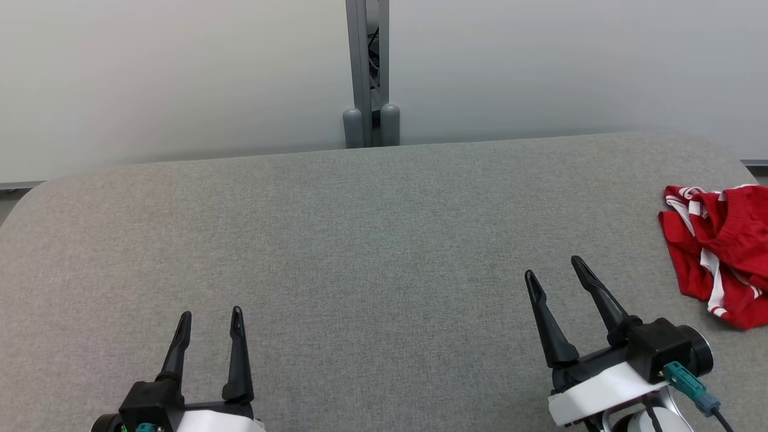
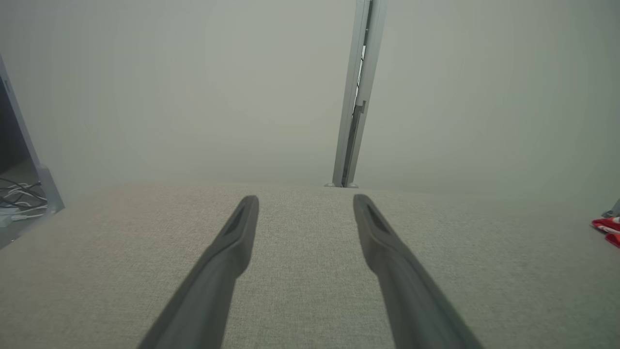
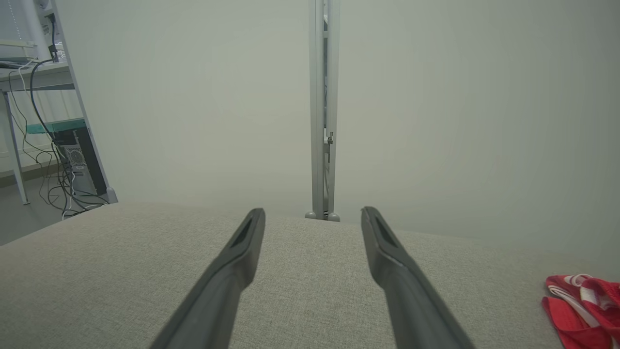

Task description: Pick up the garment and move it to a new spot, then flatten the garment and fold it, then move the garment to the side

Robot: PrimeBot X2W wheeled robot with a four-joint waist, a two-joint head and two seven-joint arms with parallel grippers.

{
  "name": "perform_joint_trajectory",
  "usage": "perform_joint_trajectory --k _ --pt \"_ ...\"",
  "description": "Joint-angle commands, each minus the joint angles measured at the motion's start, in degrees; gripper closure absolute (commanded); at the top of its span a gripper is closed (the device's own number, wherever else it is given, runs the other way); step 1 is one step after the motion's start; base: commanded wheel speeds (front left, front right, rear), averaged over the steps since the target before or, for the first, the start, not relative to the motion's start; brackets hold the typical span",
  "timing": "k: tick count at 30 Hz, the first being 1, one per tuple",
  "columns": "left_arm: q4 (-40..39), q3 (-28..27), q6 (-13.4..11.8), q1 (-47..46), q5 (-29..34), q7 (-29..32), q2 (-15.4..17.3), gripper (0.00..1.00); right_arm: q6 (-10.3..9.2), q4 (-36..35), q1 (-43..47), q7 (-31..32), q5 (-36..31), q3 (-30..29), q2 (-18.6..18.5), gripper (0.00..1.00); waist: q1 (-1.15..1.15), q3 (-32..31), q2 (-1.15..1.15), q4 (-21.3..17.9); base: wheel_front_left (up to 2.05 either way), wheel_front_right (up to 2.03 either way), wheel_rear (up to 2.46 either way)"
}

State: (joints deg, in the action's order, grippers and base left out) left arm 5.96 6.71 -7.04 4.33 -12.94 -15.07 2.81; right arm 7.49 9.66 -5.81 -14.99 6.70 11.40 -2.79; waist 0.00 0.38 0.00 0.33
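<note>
A crumpled red garment (image 1: 723, 252) with white stripes lies at the right edge of the grey fabric table (image 1: 372, 240); it also shows as the garment (image 3: 586, 303) low at the right of the right wrist view, and a sliver of the garment (image 2: 608, 226) at the far right of the left wrist view. My right gripper (image 1: 555, 270) hovers open, left of the garment and apart from it, holding nothing. Near the front left, my left gripper (image 1: 211, 317) is open too, with bare cloth between its fingers.
A grey post (image 1: 367, 78) stands behind the table's far edge, between pale partition panels. Off the table's left end there are a desk frame, a computer tower (image 3: 80, 160) and loose cables (image 2: 17, 198) on the floor. The table's corners are rounded.
</note>
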Motion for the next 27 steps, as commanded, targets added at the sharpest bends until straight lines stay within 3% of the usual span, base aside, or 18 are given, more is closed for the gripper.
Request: perform_joint_trajectory --k 1,27 --pt "-0.16 -0.26 0.42 0.55 -0.27 -0.01 0.22 0.0 0.02 -0.05 0.23 -0.24 0.07 -0.13 -0.22 0.0 0.0 -0.05 0.0 0.01 0.0 0.0 0.0" --pt "1.1 -1.24 1.7 1.06 -3.92 -0.01 0.23 0.0 0.02 0.58 0.2 -0.24 0.32 0.47 -0.22 0.0 0.0 -0.39 0.0 0.64 0.0 0.0 0.0"
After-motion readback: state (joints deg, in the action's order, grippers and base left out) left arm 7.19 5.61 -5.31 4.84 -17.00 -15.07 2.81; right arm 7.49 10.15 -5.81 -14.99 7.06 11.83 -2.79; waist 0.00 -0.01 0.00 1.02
